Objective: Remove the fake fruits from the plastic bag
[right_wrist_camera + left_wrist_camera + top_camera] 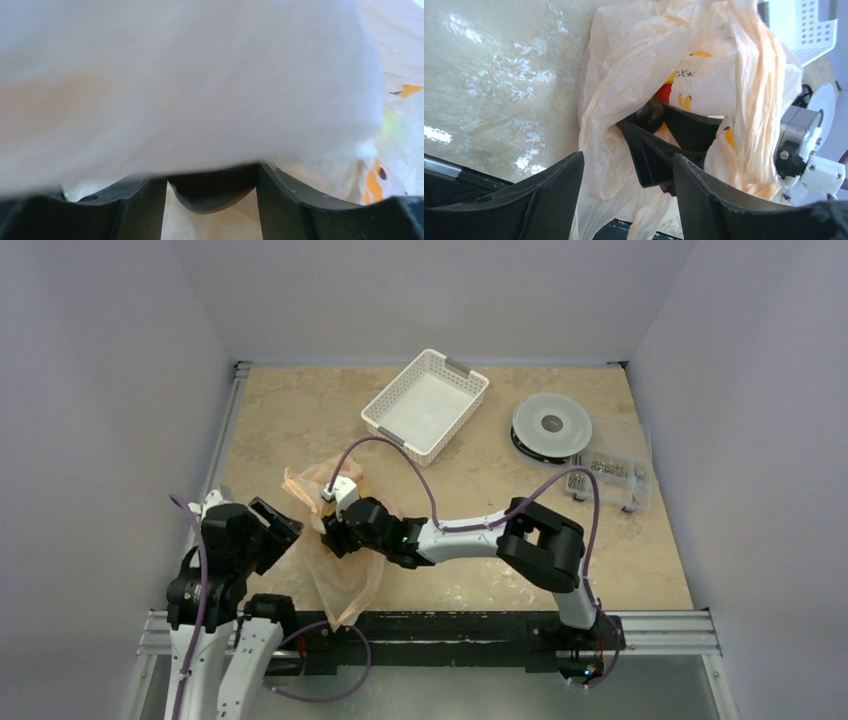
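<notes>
The thin, crinkled pale-orange plastic bag (340,565) lay at the table's near left, its lower tip reaching the front rail (450,625). A dark brown-maroon toy fruit (649,115) and a red-orange one (664,93) sat in its mouth. The right gripper (335,533) reached inside, fingers parted about the dark piece; its grip could not be told. The left gripper (282,528) stood released at the bag's left edge. Bare beige tabletop (290,420) separated the bag from the white perforated basket (425,405).
</notes>
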